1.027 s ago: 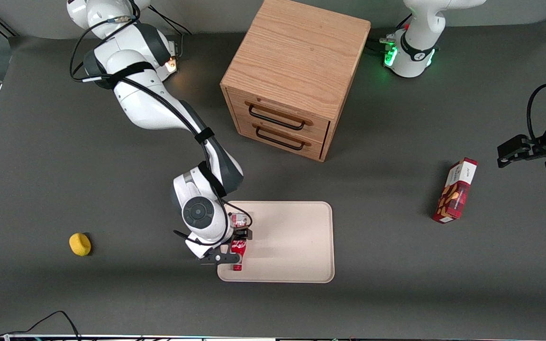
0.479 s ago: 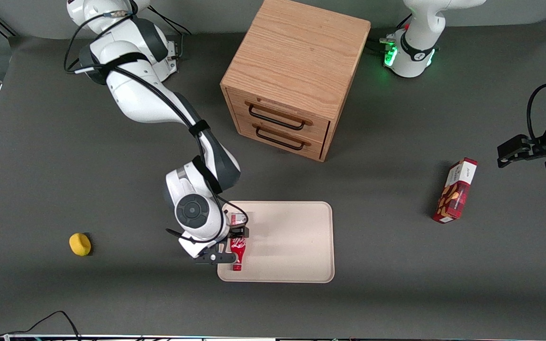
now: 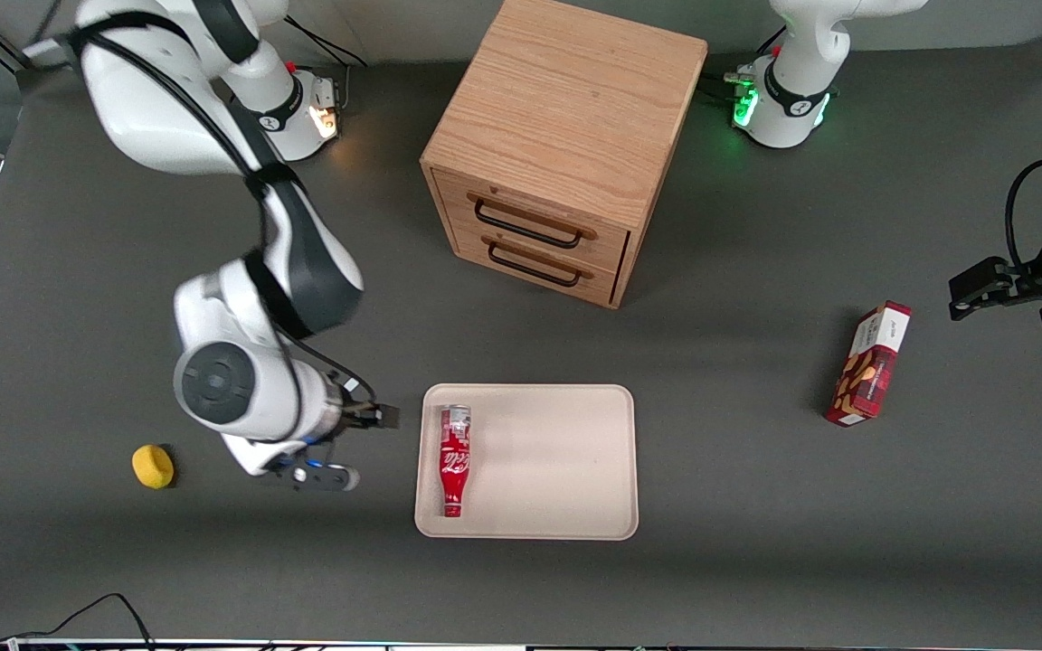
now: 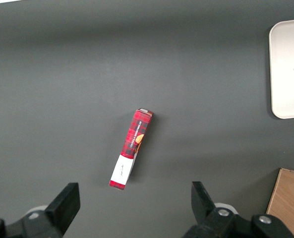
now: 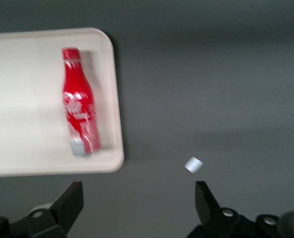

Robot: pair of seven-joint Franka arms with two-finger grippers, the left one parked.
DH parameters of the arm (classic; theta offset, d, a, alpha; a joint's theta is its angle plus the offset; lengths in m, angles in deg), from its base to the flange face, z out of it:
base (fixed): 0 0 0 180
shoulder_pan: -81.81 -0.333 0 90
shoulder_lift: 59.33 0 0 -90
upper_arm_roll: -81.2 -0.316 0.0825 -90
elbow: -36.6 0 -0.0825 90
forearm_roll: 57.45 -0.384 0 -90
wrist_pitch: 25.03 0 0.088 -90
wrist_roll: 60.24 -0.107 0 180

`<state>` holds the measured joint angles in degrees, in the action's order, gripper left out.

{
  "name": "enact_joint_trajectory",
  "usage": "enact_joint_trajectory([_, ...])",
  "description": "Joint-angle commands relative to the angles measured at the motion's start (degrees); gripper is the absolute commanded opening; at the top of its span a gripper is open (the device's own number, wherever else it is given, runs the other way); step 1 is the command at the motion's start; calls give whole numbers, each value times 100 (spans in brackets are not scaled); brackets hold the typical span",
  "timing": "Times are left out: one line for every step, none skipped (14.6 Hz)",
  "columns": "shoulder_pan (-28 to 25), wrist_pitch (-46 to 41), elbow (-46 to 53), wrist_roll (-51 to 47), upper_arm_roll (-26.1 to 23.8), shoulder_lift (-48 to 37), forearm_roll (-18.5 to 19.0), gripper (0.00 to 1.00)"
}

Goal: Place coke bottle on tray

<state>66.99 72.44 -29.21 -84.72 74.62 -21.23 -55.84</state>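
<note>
The bottle (image 3: 454, 460) lay on its side on the tray (image 3: 557, 470), along the tray's short edge nearest the fingers (image 3: 367, 443), its cap pointing toward the front camera and its silver base pointing away from it. The fingers were spread apart and held nothing; they hung over bare table (image 3: 78, 271), off the tray and near its short edge, clear of the bottle. In the right wrist view the two fingertips (image 5: 70, 201) stood wide, with grey table between them and the bottle (image 5: 80, 116) and tray (image 5: 32, 64) ahead of them, untouched; a small pale scrap (image 5: 193, 164) lay on the table near one fingertip. A yellow ball (image 3: 153, 467) sat on the table on the fingers' side away from the tray, at about the same nearness to the front camera. The cabinet (image 3: 566, 145) stood farther from that camera than the fingers and the tray, its two drawers shut and facing the tray. A red-and-white box (image 3: 869, 364) lay well apart from the fingers, toward the parked arm's end of the table; the left wrist view showed it (image 4: 131, 148) flat on the table, with a corner of the tray (image 4: 288, 69) nearby.
</note>
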Motion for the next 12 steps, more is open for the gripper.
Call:
enact_joint_trajectory([513, 158, -2194, 898, -80, -1749, -143, 100])
enact_joint_trajectory([646, 158, -2625, 1058, -80, -2154, -143, 100])
enact_joint_trajectory([708, 184, -3013, 1120, -71, -2532, -143, 100])
enact_joint_trajectory([822, 193, -3295, 1234, -71, -2858, -143, 100])
enact_joint_trajectory([928, 167, -3489, 1453, -45, -3114, -143, 100])
enact_joint_trajectory([946, 124, -3622, 1664, 7, -3334, -152, 100])
enact_joint_trajectory([946, 62, -3736, 1788, 77, -3510, -169, 100])
enact_joint_trajectory([903, 36, -3842, 1815, 174, -3686, -170, 100])
enact_joint_trajectory([885, 35, -3982, 1824, 218, -3853, -170, 100])
enact_joint_trajectory([885, 44, -4149, 1841, 227, -4037, -170, 100])
enact_joint_trajectory([885, 53, -4255, 1833, 236, -4178, -170, 100])
enact_joint_trajectory([876, 35, -4273, 1824, 315, -4275, -178, 100])
